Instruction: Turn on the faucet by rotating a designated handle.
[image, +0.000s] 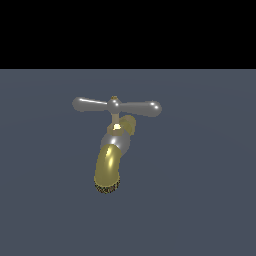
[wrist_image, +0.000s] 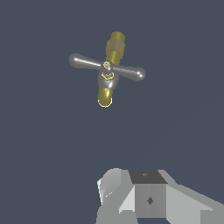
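The faucet (image: 114, 150) stands alone on the dark grey floor, its curved gold-brass spout (image: 107, 167) ending in a dark speckled mouth turned toward the exterior camera. On top, the silver crossbar handle (image: 116, 105) lies about level, one arm reaching to each side of its ball hub with a tiny brass cap. The wrist view looks down on the faucet (wrist_image: 108, 83) and handle (wrist_image: 107, 68) from well above. Grey parts of my gripper (wrist_image: 135, 192) show only in the wrist view, far from the handle and touching nothing. Its fingertips are not distinguishable. The exterior view does not show the arm.
A flat dark grey floor (image: 200, 200) surrounds the faucet on all sides. A black band fills the top of the exterior view. No other objects show.
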